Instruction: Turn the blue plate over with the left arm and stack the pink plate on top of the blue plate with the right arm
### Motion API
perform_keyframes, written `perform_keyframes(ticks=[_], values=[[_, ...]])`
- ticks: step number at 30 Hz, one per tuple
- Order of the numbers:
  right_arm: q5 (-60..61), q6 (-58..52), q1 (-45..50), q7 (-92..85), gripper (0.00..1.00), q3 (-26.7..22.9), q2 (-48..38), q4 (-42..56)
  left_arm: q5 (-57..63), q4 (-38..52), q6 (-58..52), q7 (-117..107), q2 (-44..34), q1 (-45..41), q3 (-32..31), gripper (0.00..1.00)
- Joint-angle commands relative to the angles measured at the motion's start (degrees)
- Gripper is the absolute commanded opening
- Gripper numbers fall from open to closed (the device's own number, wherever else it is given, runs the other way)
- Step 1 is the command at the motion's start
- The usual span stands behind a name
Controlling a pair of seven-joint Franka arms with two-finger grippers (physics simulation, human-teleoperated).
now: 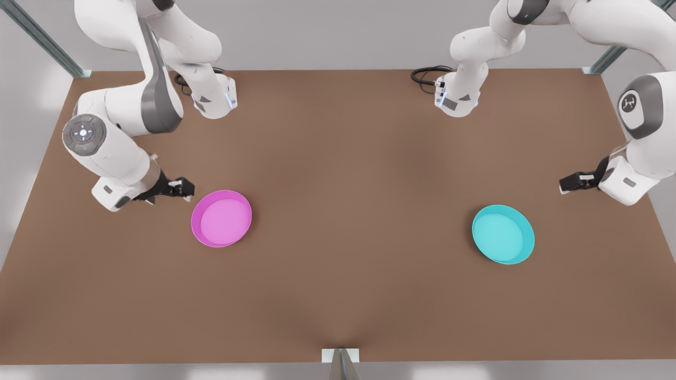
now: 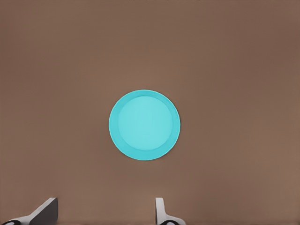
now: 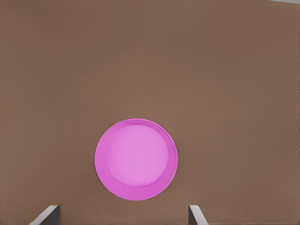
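The left arm's small black two-finger hand (image 1: pixel 566 186) hangs low at the front view's right, pointing inward, its fingers (image 2: pixel 161 212) spread apart and empty. The right arm's matching black hand (image 1: pixel 184 189) sits low at the front view's left, fingers (image 3: pixel 47 214) likewise parted wide, gripping nothing.

Blue plate (image 1: pixel 503 234) turquoise, pink plate (image 1: pixel 221 218) magenta.

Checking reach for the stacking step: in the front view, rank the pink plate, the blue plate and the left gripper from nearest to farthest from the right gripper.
From the right gripper:
1. Pink plate, right beside it.
2. Blue plate, far on the front view's right.
3. Left gripper, beyond that plate.
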Motion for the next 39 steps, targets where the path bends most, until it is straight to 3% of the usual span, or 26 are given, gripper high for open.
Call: perform_keyframes(ticks=[1,2,6,9,14,21,39], values=[[-0.1,0.0,0.2,0.1,1.0,0.0,0.0,0.1,-0.1,0.0,0.0,0.0,0.0,0.0,0.0,1.0],[0.0,0.0,0.2,-0.1,1.0,0.0,0.3,0.6,-0.1,0.0,0.0,0.1,0.2,0.1,0.0,1.0],[0.1,0.0,-0.3,-0.1,1.0,0.0,1.2,1.7,-18.2,-0.2,4.0,10.5,16.4,10.7,0.1,1.0],[0.1,0.0,0.2,-0.1,1.0,0.0,1.7,1.8,-19.3,-12.0,17.7,30.9,21.8,14.9,0.1,1.0],[0.0,-0.1,0.5,-0.2,1.0,0.2,2.0,1.7,-19.5,-12.0,24.6,40.7,28.6,18.4,0.1,1.0],[0.0,-0.1,-0.1,-0.4,1.0,0.2,4.1,4.7,-22.5,-12.0,32.2,21.8,29.7,16.7,0.1,1.0],[-0.2,-0.1,-0.5,-0.3,1.0,0.0,4.7,5.7,-23.8,-11.7,32.0,28.9,32.9,14.7,0.2,1.0]])
